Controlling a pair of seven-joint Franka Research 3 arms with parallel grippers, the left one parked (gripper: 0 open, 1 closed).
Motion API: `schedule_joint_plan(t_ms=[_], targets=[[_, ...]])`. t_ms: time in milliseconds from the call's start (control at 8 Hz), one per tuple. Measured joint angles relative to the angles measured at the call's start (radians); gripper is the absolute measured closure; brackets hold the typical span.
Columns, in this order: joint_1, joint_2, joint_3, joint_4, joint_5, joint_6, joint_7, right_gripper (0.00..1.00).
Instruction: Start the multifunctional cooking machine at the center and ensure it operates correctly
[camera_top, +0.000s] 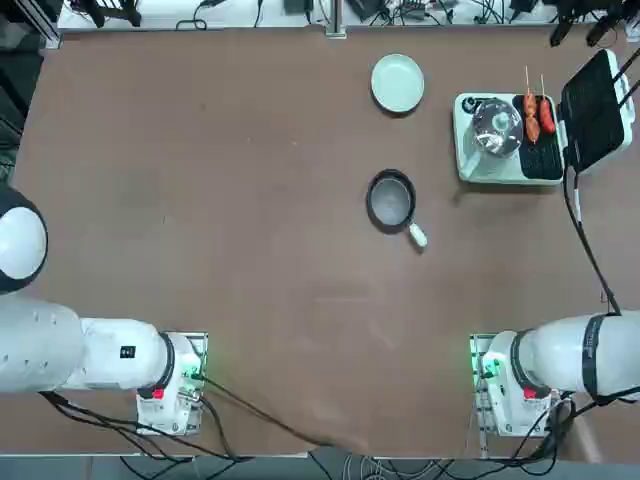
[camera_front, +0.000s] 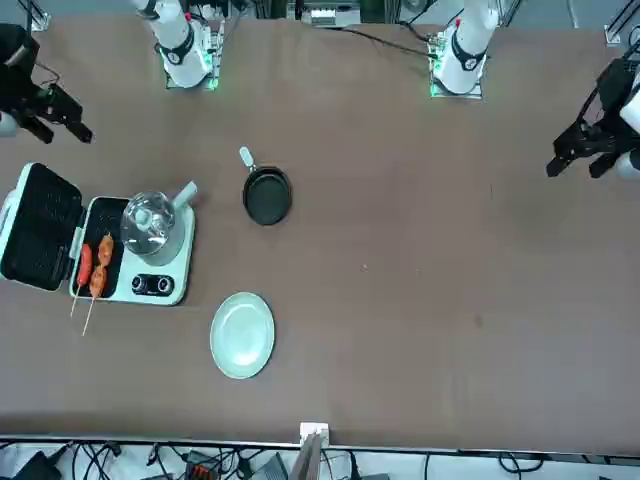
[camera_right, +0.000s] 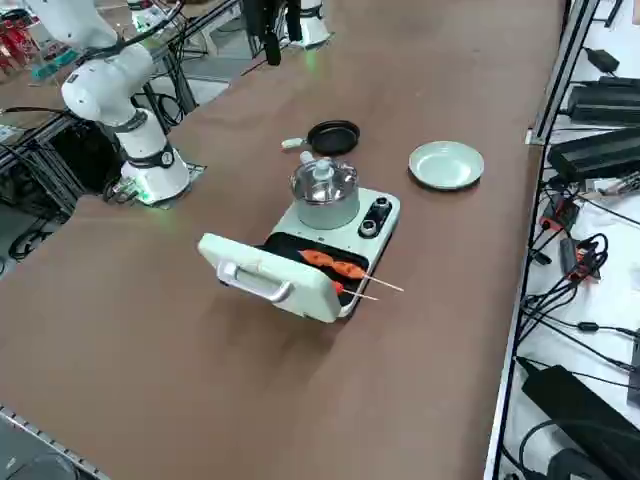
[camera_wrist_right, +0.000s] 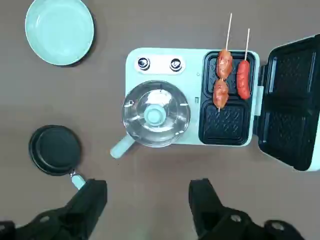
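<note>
The pale mint-green rectangular cooking machine (camera_wrist_right: 192, 97) stands at the far right side of the brown table (camera_top: 200, 200), not at its middle. On it sit a round steel pot with a glass lid (camera_wrist_right: 156, 114), a black ribbed grill plate (camera_wrist_right: 227, 120) carrying two skewered orange-red sausages (camera_wrist_right: 231, 80), and a black-lined hinged lid (camera_wrist_right: 292, 107) lying open. Two small dark round knobs (camera_wrist_right: 159, 64) sit side by side on the panel strip beside the pot.

Risks from this position:

- Wrong control. The two knobs lie close together — a slightly offset approach is likely to turn the wrong one, or land between them.
- Collision with the pot. The pot sits just beside the knobs, and its pale handle projects outward; a finger descending off line could strike the lid or the handle.
- Skewer contact. The thin sticks overhang the appliance edge next to the knob strip and could be swept off the grill.
- Cord. A black cord (camera_top: 588, 250) runs along the arm toward its base (a low sweep could snag it).

The right gripper (camera_wrist_right: 147, 200) hovers above bare table on the pot side of the appliance, near a small black frying pan with a white-tipped handle (camera_wrist_right: 56, 150). Its fingers are spread wide, holding and touching nothing. A round pale green plate (camera_wrist_right: 60, 31) lies well apart.
</note>
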Motion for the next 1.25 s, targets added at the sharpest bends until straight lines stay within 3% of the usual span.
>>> schedule_joint_plan(t_ms=[750, 1000, 1250], targets=[[0.000, 0.057, -0.001, 0.042, -0.003, -0.001, 0.000, 0.00], [0.001, 0.139, -0.001, 0.039, -0.003, 0.032, 0.000, 0.00], [0.006, 0.280, 0.000, 0.035, -0.003, 0.179, 0.006, 0.00]])
